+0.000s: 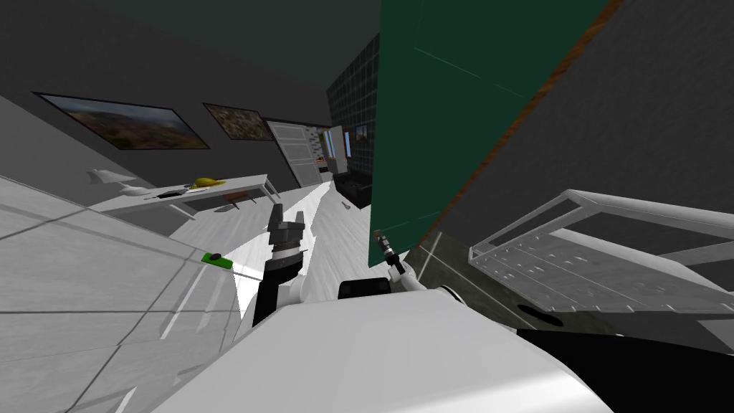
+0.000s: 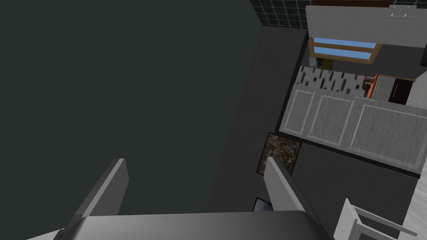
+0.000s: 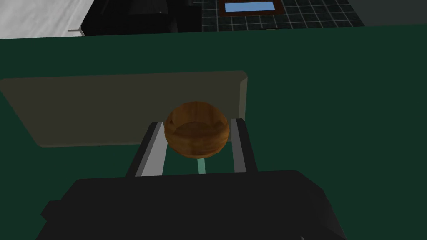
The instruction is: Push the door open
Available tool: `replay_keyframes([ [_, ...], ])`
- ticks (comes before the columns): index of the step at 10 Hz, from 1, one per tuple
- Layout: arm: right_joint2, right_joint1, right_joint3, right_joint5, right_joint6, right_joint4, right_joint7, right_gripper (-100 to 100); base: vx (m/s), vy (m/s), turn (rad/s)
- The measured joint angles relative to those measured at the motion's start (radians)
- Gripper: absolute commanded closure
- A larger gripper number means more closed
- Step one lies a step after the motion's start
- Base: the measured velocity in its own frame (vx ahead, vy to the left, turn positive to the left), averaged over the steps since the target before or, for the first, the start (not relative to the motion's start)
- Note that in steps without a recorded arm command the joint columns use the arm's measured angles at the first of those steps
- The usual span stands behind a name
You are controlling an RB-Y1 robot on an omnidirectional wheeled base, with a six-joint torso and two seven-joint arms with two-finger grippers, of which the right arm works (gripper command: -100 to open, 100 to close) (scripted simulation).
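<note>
At the green door (image 3: pixel 333 104), the right gripper (image 3: pixel 197 123) holds its two blades narrow around a round brown knob (image 3: pixel 197 134) with a wood grain. One of its fingers (image 3: pixel 155 146) lies against each side of the knob. The knob sits squarely between them, just off the gripper's dark body, and below it a thin pale line shows on the door's face. Behind the knob the door carries a paler rectangular panel (image 3: pixel 125 108). Past the door's edge this wrist view catches a dark tiled wall (image 3: pixel 317 12).

From the head view the knob is too small to make out. What shows there is the door as a tall green slab, with a brown strip (image 1: pixel 516 122) running down one long side against a dark grey wall. The right gripper is small at the slab's lower near corner.

The left gripper (image 1: pixel 287 215) is raised over the pale floor, well apart from the door and to its left. Its fingers are spread wide, about a third of the left wrist view apart.

The head view also takes in a white table (image 1: pixel 215 192) by the far wall with a yellow thing (image 1: pixel 208 182) on it, and framed pictures (image 1: pixel 122 122) above. A white rack (image 1: pixel 609 244) stands close on the robot's right.
</note>
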Motion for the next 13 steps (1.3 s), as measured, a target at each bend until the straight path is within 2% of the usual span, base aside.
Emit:
replay_keyframes([
  [4, -0.001, 0.001, -0.003, -0.003, -0.002, 0.015, 0.003, 100, 0.052, 0.037, -0.016],
  [5, -0.007, 0.028, -0.002, -0.002, 0.019, -0.027, 0.000, 100, 0.103, 0.073, -0.032],
  [7, -0.007, -0.001, -0.018, -0.013, 0.001, 0.022, 0.009, 100, 0.167, 0.071, -0.018],
  [8, -0.012, -0.001, -0.023, -0.016, -0.002, 0.025, 0.010, 100, 0.207, 0.114, -0.035],
  [9, -0.014, 0.016, -0.027, -0.019, 0.012, -0.006, 0.012, 100, 0.197, 0.100, -0.076],
  [10, -0.013, -0.022, -0.045, -0.030, -0.009, 0.055, 0.022, 100, 0.151, 0.054, -0.004],
  [11, -0.016, -0.019, -0.049, -0.033, -0.015, 0.049, 0.026, 100, 0.066, 0.014, 0.016],
  [12, -0.017, -0.017, -0.050, -0.033, -0.008, 0.033, 0.025, 100, 0.002, -0.002, 0.015],
  [13, -0.018, -0.002, -0.046, -0.031, 0.008, -0.002, 0.023, 100, 0.110, 0.073, -0.109],
])
